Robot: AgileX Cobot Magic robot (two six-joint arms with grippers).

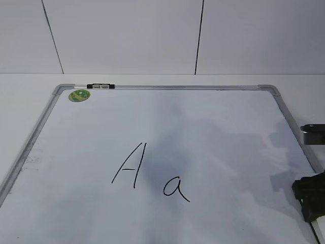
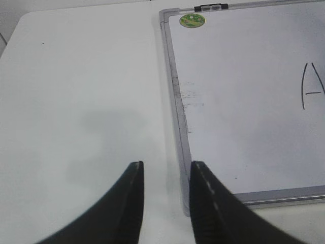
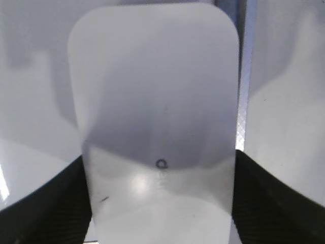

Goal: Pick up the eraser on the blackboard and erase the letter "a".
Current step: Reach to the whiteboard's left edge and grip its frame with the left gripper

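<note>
The blackboard (image 1: 203, 127) is a white board with a grey frame lying flat on the table. The letter "a" (image 1: 176, 189) is written in thin black marker at lower centre, right of the taller capital "A" (image 1: 131, 170). The eraser (image 3: 152, 91), a white oblong with rounded corners, fills the right wrist view beside the board's right frame (image 3: 245, 76). My right gripper (image 3: 160, 168) has a finger pressed on each long side of it; in the exterior view it shows at the lower right (image 1: 309, 195). My left gripper (image 2: 165, 170) is open and empty at the board's left frame (image 2: 177, 117).
A round green sticker (image 1: 79, 95) and a black clip (image 1: 100, 86) sit at the board's far left corner. A dark and grey piece (image 1: 313, 133) shows at the right edge; I cannot tell what it is. White table lies left of the board (image 2: 76, 101). A white panelled wall stands behind.
</note>
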